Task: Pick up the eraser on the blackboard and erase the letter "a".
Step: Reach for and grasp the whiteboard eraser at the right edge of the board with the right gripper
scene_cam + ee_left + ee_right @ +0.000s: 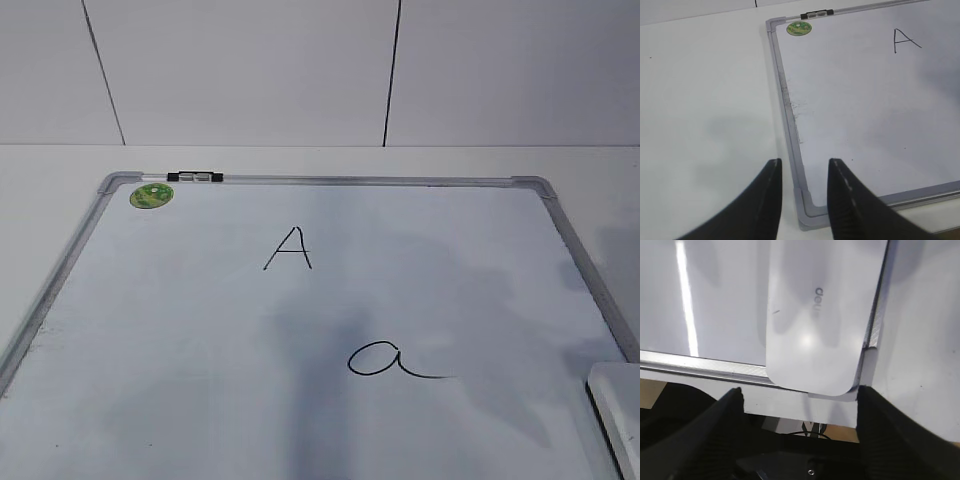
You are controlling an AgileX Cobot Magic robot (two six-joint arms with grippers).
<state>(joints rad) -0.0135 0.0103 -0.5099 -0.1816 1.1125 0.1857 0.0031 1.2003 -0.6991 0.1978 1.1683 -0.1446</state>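
Right gripper (800, 395): jaws spread wide, nothing between them, touching nothing. Its two dark fingers (725, 415) sit at the bottom of the right wrist view, one either side of the eraser's near end. The spread is a little wider than the eraser.

Eraser (815, 315): white, rounded corners, lies flat just ahead of the right gripper, centred on the gap. Long axis runs straight away from the gripper, in line with the wrist. Grey print on top reads sideways, along that axis. Near end overhangs the board (705, 305) frame at the corner; the rest lies on the white surface. Its right edge runs along the frame's side rail. In the exterior view only a corner of it shows, at the lower right edge (615, 405).

Left gripper (804, 200): jaws partly apart, holding nothing. Fingers (765, 200) straddle the board's near-left corner from above; contact cannot be told. Table (700, 100) to its left, board surface ahead and to its right.

Letter "a" (385, 360): black, on the board's near half, loop with the tail trailing toward the eraser side. Well apart from the eraser. Not in either wrist view.

Capital "A" (288, 248) farther up the board; green sticker (151, 195) and marker (195, 177) at the far-left corner, far ahead of the left gripper.
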